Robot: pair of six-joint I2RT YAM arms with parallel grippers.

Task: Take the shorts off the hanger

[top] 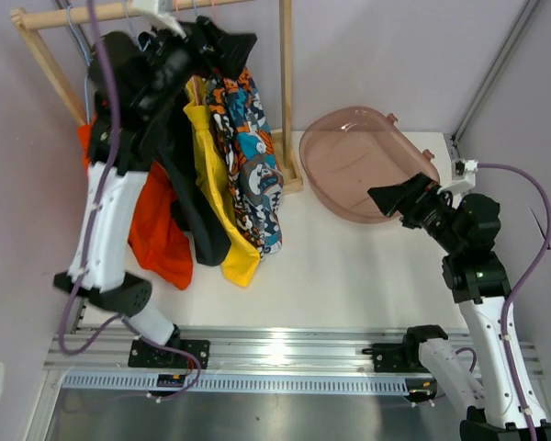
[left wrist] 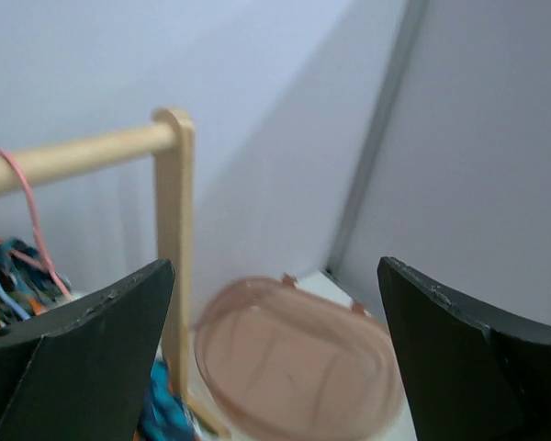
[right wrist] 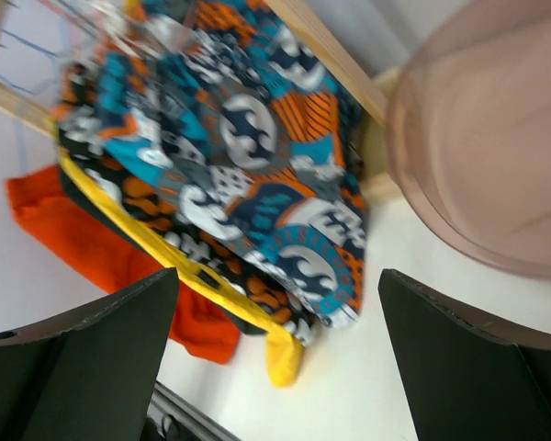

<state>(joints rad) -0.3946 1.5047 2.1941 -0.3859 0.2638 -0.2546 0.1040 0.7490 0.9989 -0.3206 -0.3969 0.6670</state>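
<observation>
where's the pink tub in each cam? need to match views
Top external: the tub sits on the table, right of centre.
Left wrist: tub at bottom centre, blurred.
Right wrist: tub in the top right corner, cut off by the edge.
Shared landmark: the wooden post of the rack, just left of the tub in all three.

Wooden rack (top: 285,92) is standing at the far left of a white table (top: 349,266) | pink see-through tub (top: 358,161) is sitting just right of the rack's post | metal rail (top: 285,351) is running along the near edge
</observation>
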